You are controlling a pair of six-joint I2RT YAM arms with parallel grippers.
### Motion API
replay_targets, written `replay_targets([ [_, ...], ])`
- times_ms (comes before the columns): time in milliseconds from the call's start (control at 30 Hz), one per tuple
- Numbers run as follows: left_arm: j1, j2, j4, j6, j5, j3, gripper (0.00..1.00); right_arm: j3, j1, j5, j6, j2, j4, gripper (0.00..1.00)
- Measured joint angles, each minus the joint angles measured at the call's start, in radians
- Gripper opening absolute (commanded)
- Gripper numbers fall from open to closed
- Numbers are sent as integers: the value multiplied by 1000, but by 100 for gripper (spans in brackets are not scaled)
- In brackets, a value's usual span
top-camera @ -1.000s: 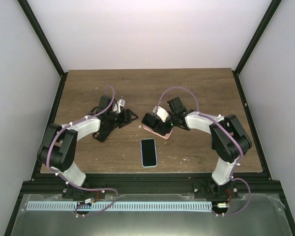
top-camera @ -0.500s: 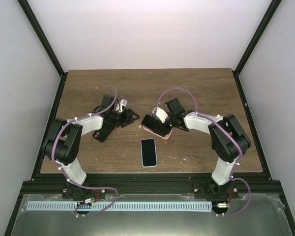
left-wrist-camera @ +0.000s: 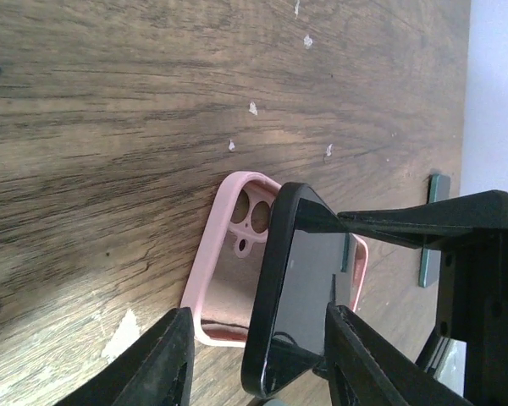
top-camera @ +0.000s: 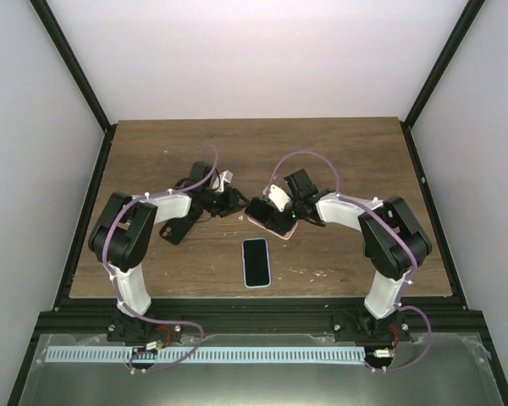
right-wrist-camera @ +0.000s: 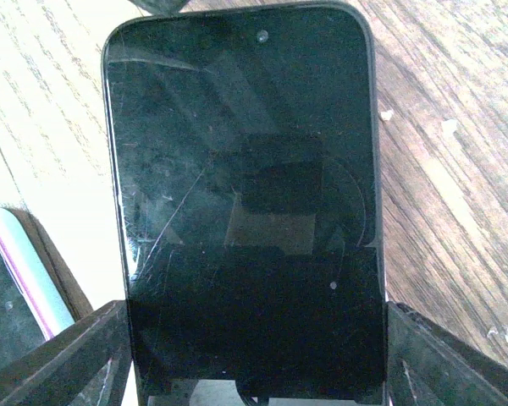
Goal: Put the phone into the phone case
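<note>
The pink phone case (left-wrist-camera: 223, 283) lies open side up on the wooden table, its camera holes at its far end; in the top view it (top-camera: 277, 227) shows just under the right gripper. My right gripper (right-wrist-camera: 254, 338) is shut on the black phone (right-wrist-camera: 245, 169), gripping its side edges. It holds the phone (left-wrist-camera: 309, 275) tilted over the case, one short end down inside it. My left gripper (left-wrist-camera: 258, 317) is open, its fingers (left-wrist-camera: 165, 355) either side of the near ends of case and phone. In the top view the left gripper (top-camera: 231, 201) is just left of the phone (top-camera: 259, 208).
A second phone in a light blue case (top-camera: 256, 262) lies face up on the table nearer the front edge, in front of the pink case. Its edge shows at the left of the right wrist view (right-wrist-camera: 13, 279). Small white flecks dot the wood.
My left gripper has moved right, a little closer to the case and phone. The right gripper and the phone have hardly moved.
</note>
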Motion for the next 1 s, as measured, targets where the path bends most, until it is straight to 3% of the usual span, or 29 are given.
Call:
replay_targets([
  [433,-44,87,-42,70,-54,60,23,-6,2,53,50,-8,-23,84],
  [667,-49,87,-41,88,-76,72,34,-6,3,70,113,-34,-29,84],
  [867,-53,87,-41,90,-83,74,35,-6,3,97,164,-31,-40,82],
  [1000,-64,87,-60,101,-90,85,34,-6,3,121,290,-35,-59,83],
])
